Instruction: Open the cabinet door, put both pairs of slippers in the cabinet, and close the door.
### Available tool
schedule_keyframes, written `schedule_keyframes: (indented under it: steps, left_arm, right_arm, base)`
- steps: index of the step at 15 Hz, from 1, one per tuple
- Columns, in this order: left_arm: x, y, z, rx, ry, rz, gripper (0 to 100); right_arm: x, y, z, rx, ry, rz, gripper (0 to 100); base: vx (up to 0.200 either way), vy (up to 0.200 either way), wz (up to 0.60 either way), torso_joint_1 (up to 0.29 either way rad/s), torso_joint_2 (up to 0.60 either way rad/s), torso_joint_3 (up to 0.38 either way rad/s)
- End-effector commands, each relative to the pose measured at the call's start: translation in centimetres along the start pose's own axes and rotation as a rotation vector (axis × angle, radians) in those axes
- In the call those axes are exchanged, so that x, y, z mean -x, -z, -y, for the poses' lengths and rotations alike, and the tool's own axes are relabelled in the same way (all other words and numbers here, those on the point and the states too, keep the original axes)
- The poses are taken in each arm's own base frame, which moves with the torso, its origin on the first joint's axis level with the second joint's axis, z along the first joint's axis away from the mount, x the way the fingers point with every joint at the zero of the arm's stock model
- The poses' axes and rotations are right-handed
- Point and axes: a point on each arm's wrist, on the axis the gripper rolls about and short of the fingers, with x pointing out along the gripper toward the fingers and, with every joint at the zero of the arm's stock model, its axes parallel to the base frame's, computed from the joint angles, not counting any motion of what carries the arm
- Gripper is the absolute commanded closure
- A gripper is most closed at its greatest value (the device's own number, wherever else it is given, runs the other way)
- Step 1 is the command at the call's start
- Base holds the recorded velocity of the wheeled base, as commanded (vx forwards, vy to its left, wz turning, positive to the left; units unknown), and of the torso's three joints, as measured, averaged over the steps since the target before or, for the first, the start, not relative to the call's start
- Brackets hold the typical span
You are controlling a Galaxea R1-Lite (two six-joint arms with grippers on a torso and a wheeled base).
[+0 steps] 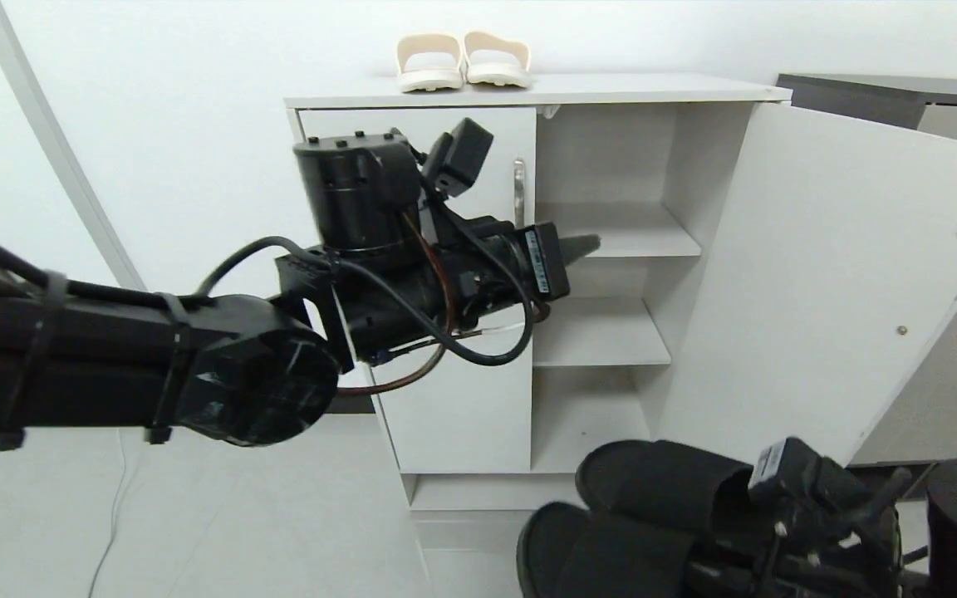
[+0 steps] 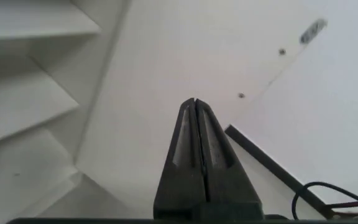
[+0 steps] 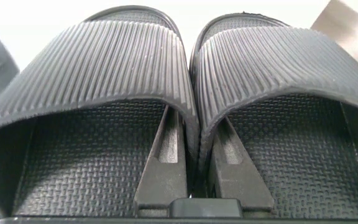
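Black ribbed slippers (image 1: 653,490) sit in your right claw (image 3: 194,134) at the lower right of the head frame. One finger runs inside each slipper and the two inner walls are pinched between them, so the pair travels as one. The white cabinet (image 1: 611,87) stands at centre with its right door (image 1: 844,274) swung wide, and the cream slippers (image 1: 463,60) rest on its top at the upper middle. Your left claw (image 1: 582,244) is closed on nothing and hangs right in the opening, about level with the upper shelf (image 1: 628,237).

I judge the step in hand to be loading the black pair. Draw the left arm clear first, or aim beneath it for the bottom compartment (image 1: 582,415). Bring the toes in straight and level, past the door edge. Set the soles flat before you loosen the pinch, as a tilted pair may slide out.
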Motion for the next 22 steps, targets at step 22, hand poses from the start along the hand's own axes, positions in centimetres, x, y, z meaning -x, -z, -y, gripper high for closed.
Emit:
schedule_keyframes:
  steps: [22]
  left_arm:
    - [37.1,19.3,6.2,-0.396,-1.078,0.102,100]
  right_arm:
    - [-6.9,-2.8,3.5,-0.187,0.559,0.044,100]
  base:
    - [0.000,0.000,0.00,0.000,0.00,0.000]
